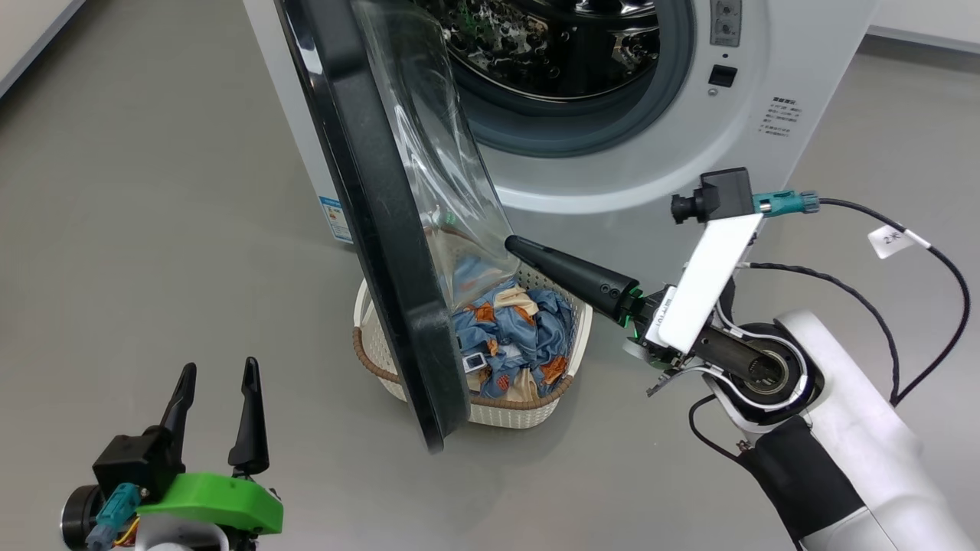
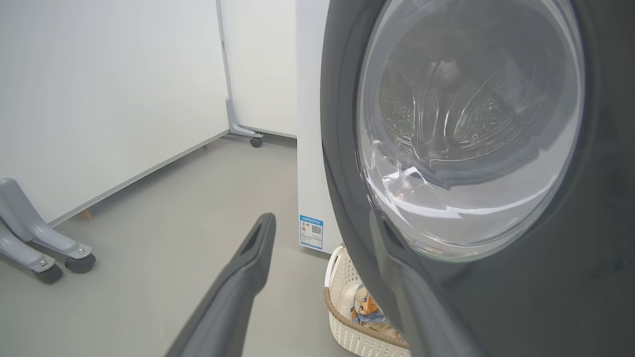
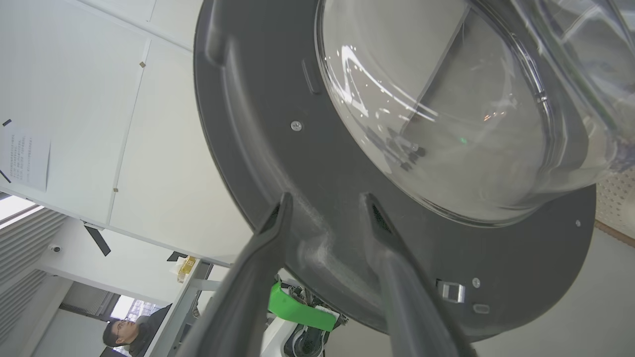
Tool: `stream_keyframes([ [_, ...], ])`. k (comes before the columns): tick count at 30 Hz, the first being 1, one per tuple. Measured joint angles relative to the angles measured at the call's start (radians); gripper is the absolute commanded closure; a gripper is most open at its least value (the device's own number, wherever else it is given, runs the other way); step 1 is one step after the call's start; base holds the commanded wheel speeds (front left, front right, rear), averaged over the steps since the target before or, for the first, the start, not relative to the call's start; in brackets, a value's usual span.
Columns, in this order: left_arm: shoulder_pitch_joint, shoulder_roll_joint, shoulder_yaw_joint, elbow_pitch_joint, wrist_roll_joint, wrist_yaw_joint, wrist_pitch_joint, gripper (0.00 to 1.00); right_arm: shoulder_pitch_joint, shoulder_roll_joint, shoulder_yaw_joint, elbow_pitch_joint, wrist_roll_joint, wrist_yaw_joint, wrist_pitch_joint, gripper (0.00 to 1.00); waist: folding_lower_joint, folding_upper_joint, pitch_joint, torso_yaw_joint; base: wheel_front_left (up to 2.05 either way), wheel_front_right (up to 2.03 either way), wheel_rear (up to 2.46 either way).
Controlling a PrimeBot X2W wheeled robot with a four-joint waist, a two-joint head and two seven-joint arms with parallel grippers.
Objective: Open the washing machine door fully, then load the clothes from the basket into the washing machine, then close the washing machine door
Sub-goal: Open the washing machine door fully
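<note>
Pointing at washing machine door [image 3: 258, 124] inner rim, right gripper [image 3: 327, 198] jaws standing parted, grasping nothing, tips possibly touching rim; left gripper [image 1: 218, 366] jaws gaping wide, empty.

In the head view the washing machine door [image 1: 383, 245] hides the left half of the basket [image 1: 528, 413] and part of the clothes [image 1: 528, 321]; the top edge crops the washing machine [image 1: 628, 176] and its drum [image 1: 536, 46]; you get a single finger of the right gripper [image 1: 513, 245], and whether its tip touches the glass you cannot tell; the small print [image 1: 777, 115] beside the opening is too small to read; in the left wrist view the door covers most of the basket.
</note>
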Motion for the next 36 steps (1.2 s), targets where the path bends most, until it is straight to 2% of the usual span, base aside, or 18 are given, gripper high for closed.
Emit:
stream_keyframes([
  [1, 0.001, 0.001, 0.005, 0.0, 0.0, 0.0, 0.0, 0.0, 0.004, -0.011, -0.006, -0.012, -0.019, 0.0, -0.012, 0.0, 0.0, 0.0, -0.006, -0.007, 0.0, 0.0, 0.0],
  [9, 0.034, 0.006, 0.029, -0.003, 0.003, 0.0, 0.0, 0.0, 0.067, -0.075, -0.033, -0.067, -0.085, 0.0, -0.094, 0.0, 0.0, 0.0, -0.049, -0.063, 0.0, 0.0, 0.0],
  [20, 0.061, 0.008, 0.049, -0.003, 0.018, 0.0, 0.0, 0.0, 0.169, -0.191, -0.119, -0.108, -0.207, 0.0, -0.302, 0.0, 0.0, 0.0, -0.09, -0.14, 0.0, 0.0, 0.0],
  [26, 0.078, 0.008, 0.075, -0.014, 0.018, 0.0, 0.0, 0.0, 0.215, -0.256, -0.163, -0.109, -0.31, 0.0, -0.445, 0.0, 0.0, 0.0, -0.102, -0.175, 0.0, 0.0, 0.0],
  [29, 0.085, 0.008, 0.078, -0.016, 0.018, 0.0, 0.0, 0.0, 0.224, -0.305, -0.164, -0.115, -0.405, 0.0, -0.517, 0.0, 0.0, 0.0, -0.106, -0.191, 0.0, 0.0, 0.0],
  [36, 0.086, 0.008, 0.067, -0.016, 0.027, 0.0, 0.0, 0.0, 0.317, -0.346, -0.172, -0.108, -0.503, 0.0, -0.683, 0.0, 0.0, 0.0, -0.111, -0.205, 0.0, 0.0, 0.0],
])
